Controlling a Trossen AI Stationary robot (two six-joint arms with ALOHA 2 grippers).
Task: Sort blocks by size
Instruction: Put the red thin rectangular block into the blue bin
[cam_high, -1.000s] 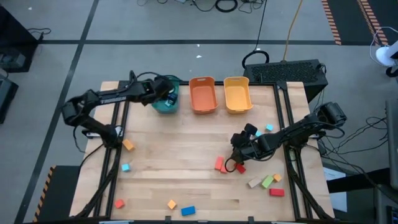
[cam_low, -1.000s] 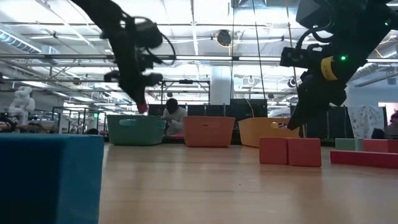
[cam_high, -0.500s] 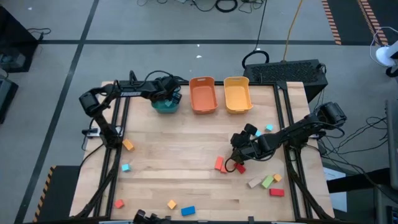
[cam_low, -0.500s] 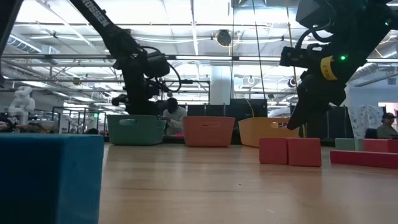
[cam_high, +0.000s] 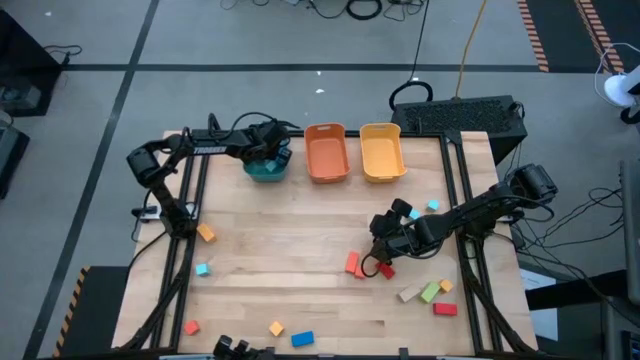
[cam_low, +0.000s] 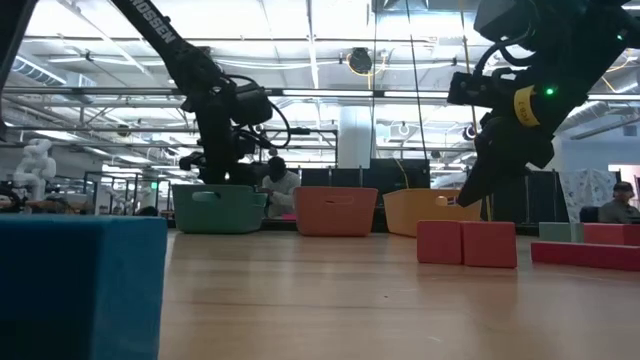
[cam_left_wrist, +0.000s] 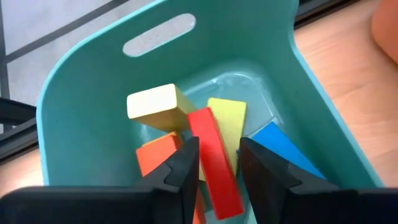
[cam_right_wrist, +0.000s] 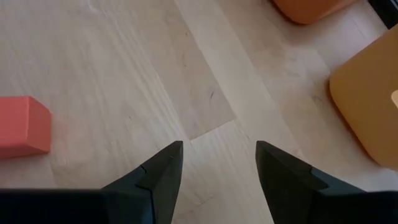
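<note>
My left gripper (cam_high: 268, 155) reaches down into the teal bin (cam_high: 267, 165) at the table's far left. In the left wrist view its fingers (cam_left_wrist: 186, 162) stand apart on either side of a red bar (cam_left_wrist: 214, 155). The bar lies slanted on yellow, orange and blue blocks in the bin (cam_left_wrist: 74, 112). My right gripper (cam_high: 378, 262) hovers open over bare wood at the table's right middle, beside two red blocks (cam_high: 352, 264). One red block (cam_right_wrist: 22, 124) shows off to the side of its fingers.
An orange bin (cam_high: 326, 152) and a yellow bin (cam_high: 381, 151) stand beside the teal one. Loose blocks lie scattered: tan, green, orange and red (cam_high: 430, 291) at the near right, light blue (cam_high: 432, 204) farther back, orange (cam_high: 206, 233), light blue, red, yellow and blue (cam_high: 302, 339) at the left and near edge.
My left gripper has gone down and toward the far edge, from above the teal bin to inside its rim. The red block seen at its tips has gone down with it behind the bin's wall. My right gripper has kept still.
</note>
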